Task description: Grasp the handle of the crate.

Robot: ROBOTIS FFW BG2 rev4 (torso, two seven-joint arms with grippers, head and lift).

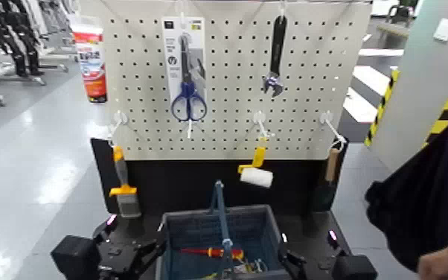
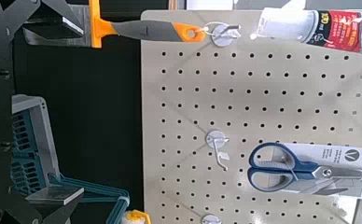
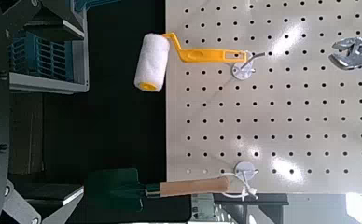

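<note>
Right, the crate (image 1: 260, 223) sits low at the near centre, in front of the white pegboard (image 1: 234, 74), blue-grey and slatted. Its handle (image 1: 220, 212) stands upright over the middle, a thin strap rising from the crate's centre, and nothing is touching it. Down inside there's a red-and-yellow screwdriver (image 1: 212, 252) lying across the bottom.

The left hand (image 1: 126, 257) waits just left of the crate, down at the near edge; in its wrist view both fingers (image 2: 53, 196) are spread wide apart with nothing between them. The right hand (image 1: 305, 266) sits just right of the crate, also low and near, its fingers (image 3: 48, 84) likewise parted and empty.

Up on the pegboard hang blue scissors (image 1: 188, 100) in their pack, and a black wrench (image 1: 275, 56) to the right. Below, an orange-handled scraper (image 1: 123, 190) at left, a small paint roller (image 1: 256, 176) at centre, and a wooden-handled tool (image 1: 332, 164) at right. A person's hand (image 1: 446, 262) and dark sleeve show at the near right edge, well apart from the crate.
</note>
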